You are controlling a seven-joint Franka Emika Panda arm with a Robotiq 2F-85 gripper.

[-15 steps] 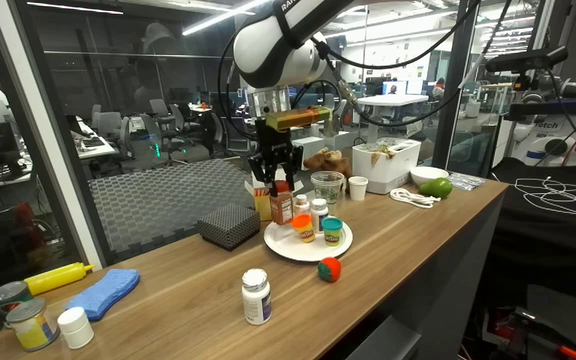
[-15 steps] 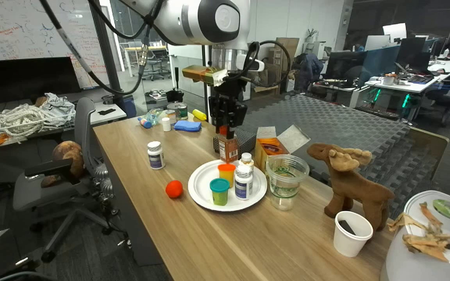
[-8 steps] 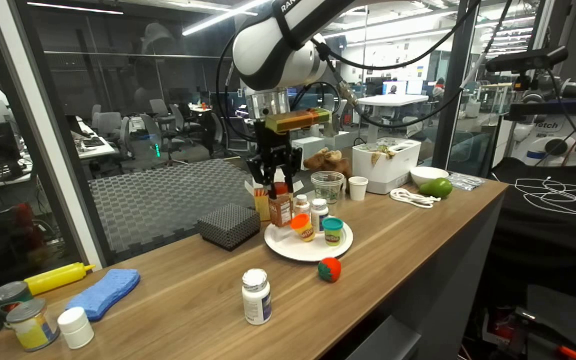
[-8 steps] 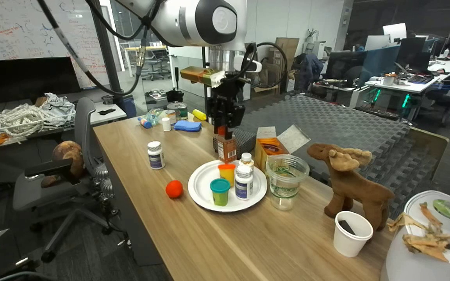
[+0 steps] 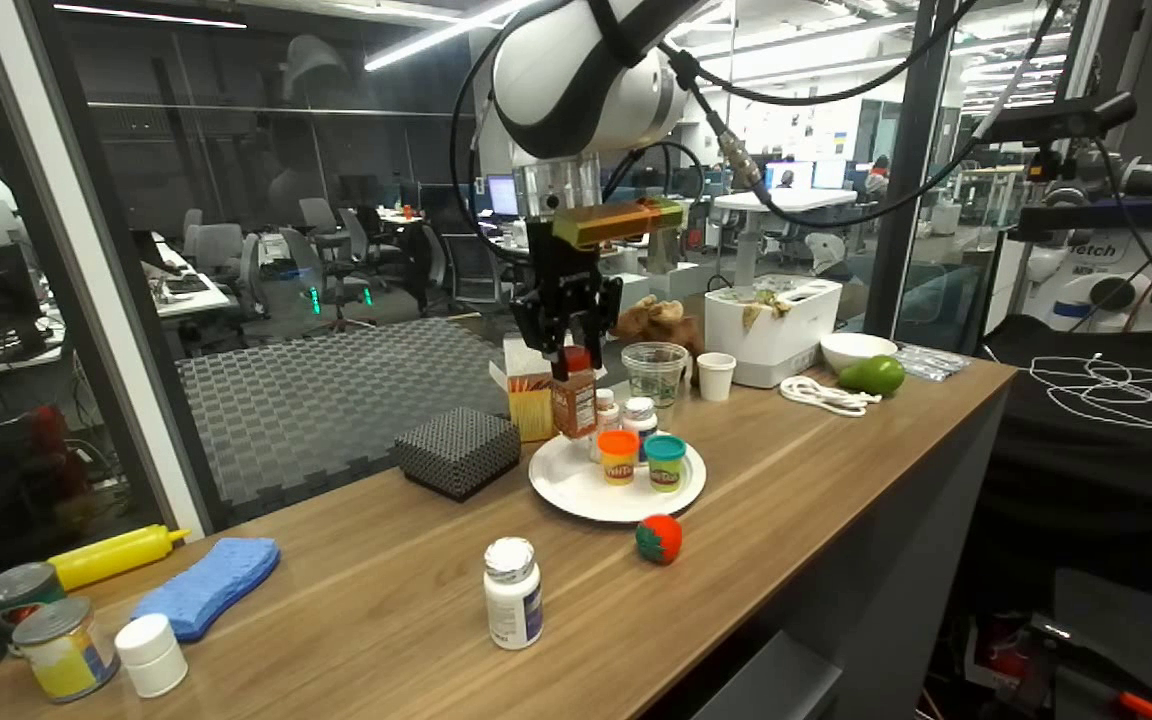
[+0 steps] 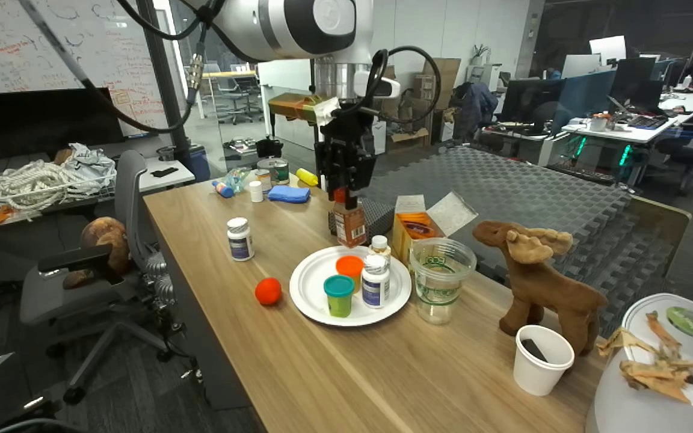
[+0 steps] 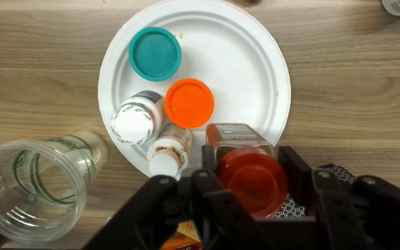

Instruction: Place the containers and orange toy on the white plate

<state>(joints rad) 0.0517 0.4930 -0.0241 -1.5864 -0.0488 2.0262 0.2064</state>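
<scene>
Ops: What could bite you?
Me: Plate point(image 7: 245, 76) edge. I've got my fingers point(image 7: 297, 173) clamped on the red-capped bottle point(image 6: 349, 225) by its cap; base is close to the plate's rim, can't tell if touching. Release half-on and it'd likely tip. High grip might let it swing.
Ops: Next?
Me: Orange-lidded tub point(image 7: 189, 103), on the plate, just beside. Sideways drift could knock it.
Ops: Looks?
Me: Plate: round, white, plain. Bottle: boxy, rust label. Loose white bottle point(image 5: 513, 597): upright, apart from the plate. Orange toy point(image 5: 660, 538): round, red-orange, green end, off the plate, near its rim.
</scene>
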